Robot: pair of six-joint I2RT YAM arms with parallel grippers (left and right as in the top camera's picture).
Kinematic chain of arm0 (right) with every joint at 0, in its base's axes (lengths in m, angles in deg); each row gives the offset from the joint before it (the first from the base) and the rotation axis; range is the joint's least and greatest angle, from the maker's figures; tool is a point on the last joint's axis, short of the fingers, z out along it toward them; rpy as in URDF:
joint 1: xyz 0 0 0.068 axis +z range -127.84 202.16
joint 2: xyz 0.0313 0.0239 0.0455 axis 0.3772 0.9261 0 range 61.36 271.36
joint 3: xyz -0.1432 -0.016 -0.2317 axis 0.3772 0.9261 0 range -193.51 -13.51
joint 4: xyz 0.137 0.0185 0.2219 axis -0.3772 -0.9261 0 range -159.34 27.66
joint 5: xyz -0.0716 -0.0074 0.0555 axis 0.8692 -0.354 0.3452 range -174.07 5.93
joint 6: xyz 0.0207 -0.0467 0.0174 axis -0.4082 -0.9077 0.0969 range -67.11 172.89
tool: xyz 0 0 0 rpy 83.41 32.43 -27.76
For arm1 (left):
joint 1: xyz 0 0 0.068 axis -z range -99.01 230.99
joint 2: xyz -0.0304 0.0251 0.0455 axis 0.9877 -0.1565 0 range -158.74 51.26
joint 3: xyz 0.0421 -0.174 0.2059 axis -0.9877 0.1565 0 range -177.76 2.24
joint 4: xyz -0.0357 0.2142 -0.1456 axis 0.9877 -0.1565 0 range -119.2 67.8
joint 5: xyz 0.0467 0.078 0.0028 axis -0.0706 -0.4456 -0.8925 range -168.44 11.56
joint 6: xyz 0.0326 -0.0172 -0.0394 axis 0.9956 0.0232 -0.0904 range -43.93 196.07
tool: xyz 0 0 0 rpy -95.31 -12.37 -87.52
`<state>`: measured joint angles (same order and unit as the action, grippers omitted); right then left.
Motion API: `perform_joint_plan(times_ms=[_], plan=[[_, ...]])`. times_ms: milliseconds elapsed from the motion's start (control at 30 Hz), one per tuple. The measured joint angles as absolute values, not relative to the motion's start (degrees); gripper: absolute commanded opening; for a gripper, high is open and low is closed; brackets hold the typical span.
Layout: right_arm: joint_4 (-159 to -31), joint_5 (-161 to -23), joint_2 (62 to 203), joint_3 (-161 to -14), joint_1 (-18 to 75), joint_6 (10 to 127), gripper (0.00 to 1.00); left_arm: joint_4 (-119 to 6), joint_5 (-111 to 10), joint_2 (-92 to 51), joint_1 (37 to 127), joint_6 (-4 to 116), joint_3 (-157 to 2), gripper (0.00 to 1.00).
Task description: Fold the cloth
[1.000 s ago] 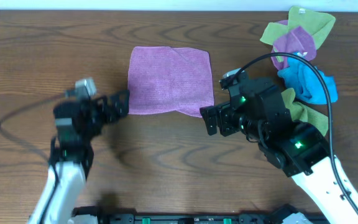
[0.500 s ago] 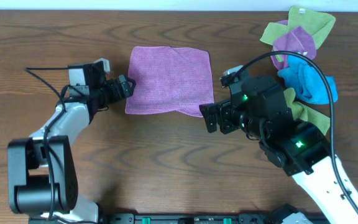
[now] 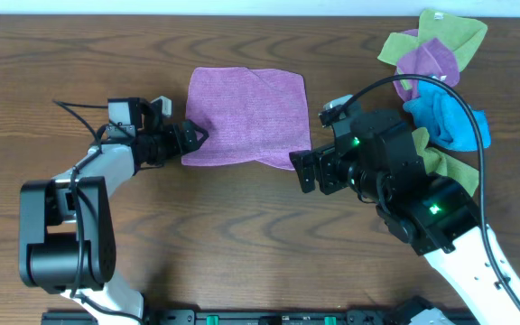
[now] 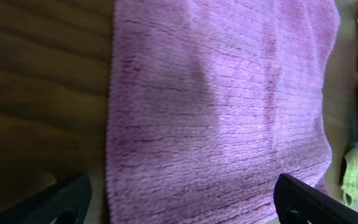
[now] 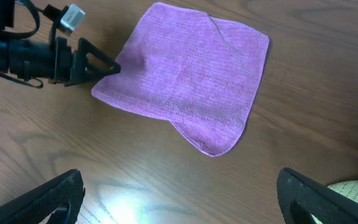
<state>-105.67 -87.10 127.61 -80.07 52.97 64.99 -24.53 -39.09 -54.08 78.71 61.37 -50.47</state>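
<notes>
dark wooden table (image 3: 242,244) fills the whole overhead shot, brown grain running side to side. i'll use the purple cloth (image 3: 246,116) as the anchor for everything else. it's lying spread out flat on the wood toward the far side of the table, roughly square, with a small crease near its far edge and its near right corner sagging into a rounded point.

biggest thing after the table is the right arm (image 3: 422,208), a chunky black and white unit that comes up from the near right of the cloth with green lights showing and a black cable looping over it. the left arm (image 3: 106,167) is slimmer and sits to the left of the cloth, bent so its forearm points at the cloth's left edge.

off to the right of the cloth, well apart from it, there's a pile of spare cloths (image 3: 436,77) in green, purple and blue.

left gripper (image 3: 191,137) is right at the cloth's left edge near the near corner, fingers spread wide with fabric between them, not pinching anything.

right gripper (image 3: 303,173) is held high above the table, well away from that sagging near right corner, jaws also wide apart and holding nothing, with its wrist camera looking down on the whole cloth.
</notes>
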Motion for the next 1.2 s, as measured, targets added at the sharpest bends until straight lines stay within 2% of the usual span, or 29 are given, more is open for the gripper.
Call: perform_joint_plan(times_ms=[133, 433, 700, 733, 767, 1200], plan=[[-105.70, -87.12, 127.61, -80.07, 52.97, 64.77, 0.99, -24.84, -37.65, -54.94, 80.35, 61.35, -51.26, 0.95], [-105.54, -87.12, 127.61, -80.07, 52.97, 64.75, 0.99, -33.95, -28.93, -55.18, 82.25, 59.62, -51.83, 0.96], [-105.56, -87.89, 127.61, -80.07, 52.97, 64.47, 0.99, -35.57, -21.56, -56.34, 82.25, 57.26, -51.56, 1.00], [-105.54, -88.11, 127.61, -80.07, 52.97, 64.38, 0.99, -36.20, -20.99, -56.34, 82.25, 57.24, -51.56, 0.95], [-105.54, -88.22, 127.61, -80.07, 52.97, 64.38, 0.99, -37.30, -20.36, -56.34, 82.25, 57.39, -51.56, 0.95], [-105.11, -90.10, 127.61, -80.07, 52.97, 63.92, 0.99, -44.29, -19.97, -56.34, 82.29, 62.81, -51.72, 0.94]])
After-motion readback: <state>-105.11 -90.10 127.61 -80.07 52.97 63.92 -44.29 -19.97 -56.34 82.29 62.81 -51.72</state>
